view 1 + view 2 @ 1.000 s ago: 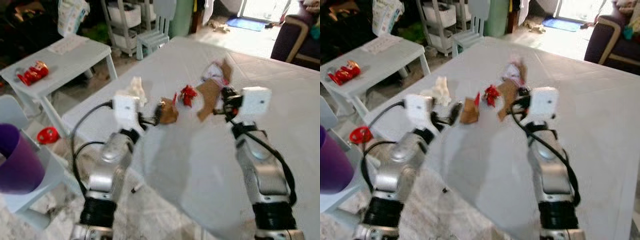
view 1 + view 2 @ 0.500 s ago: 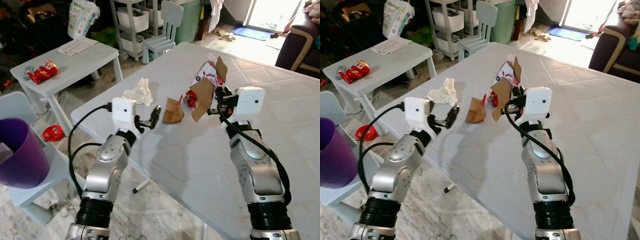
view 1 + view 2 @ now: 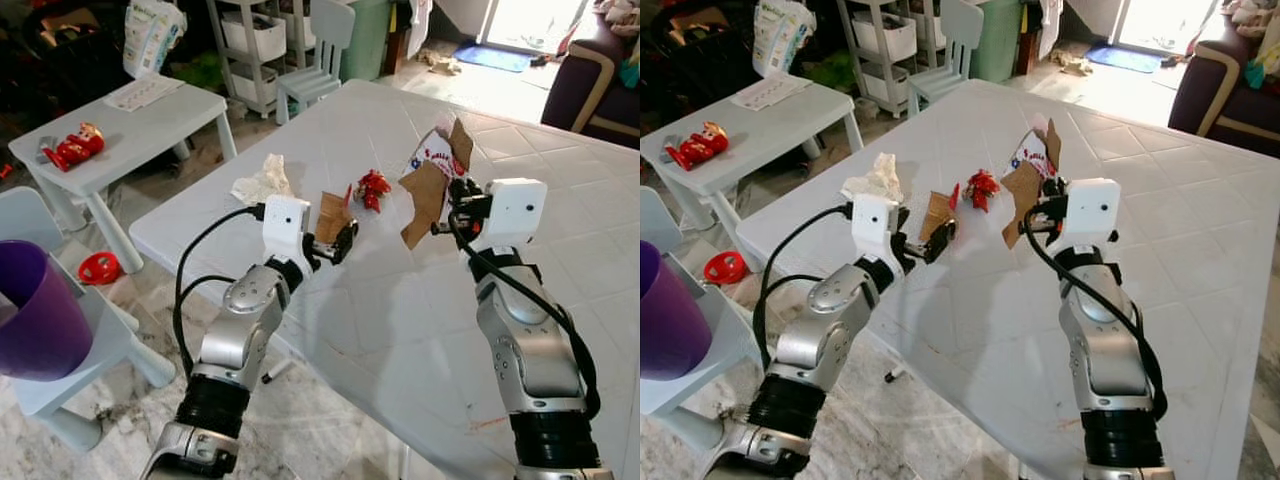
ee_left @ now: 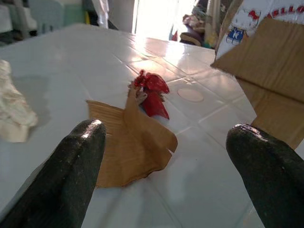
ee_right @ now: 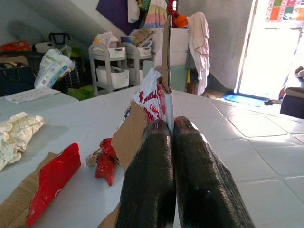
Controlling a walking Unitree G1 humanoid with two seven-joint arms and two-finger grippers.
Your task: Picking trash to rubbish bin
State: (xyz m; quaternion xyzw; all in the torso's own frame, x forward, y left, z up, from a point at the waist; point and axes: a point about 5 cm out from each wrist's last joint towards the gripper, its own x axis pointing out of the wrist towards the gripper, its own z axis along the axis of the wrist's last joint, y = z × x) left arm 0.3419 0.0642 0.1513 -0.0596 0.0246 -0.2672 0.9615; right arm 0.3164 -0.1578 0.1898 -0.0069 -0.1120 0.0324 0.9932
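Observation:
On the white table (image 3: 420, 310) lie a brown cardboard scrap (image 3: 328, 215), a red wrapper (image 3: 373, 187) and a crumpled white paper (image 3: 262, 180). My left gripper (image 3: 340, 243) is open just short of the brown scrap (image 4: 128, 152), whose near edge lies between the two fingers (image 4: 80, 166). My right gripper (image 3: 455, 203) is shut on a torn cardboard package (image 3: 430, 185) with red-and-white print, held upright above the table. In the right wrist view the package's edge (image 5: 164, 90) is pinched between the fingertips. A purple bin (image 3: 35, 320) stands at the far left.
A low white side table (image 3: 150, 120) with a red toy (image 3: 70, 147) stands to the left. A red object (image 3: 97, 268) lies on the floor beneath it. A pale child's chair (image 3: 318, 50) and shelves are beyond the table, and a dark sofa (image 3: 590, 70) is at the back right.
The camera has shifted. My left gripper has moved to the right, so the brown scrap's near edge is now between its open fingers. My right gripper still holds the cardboard package upright.

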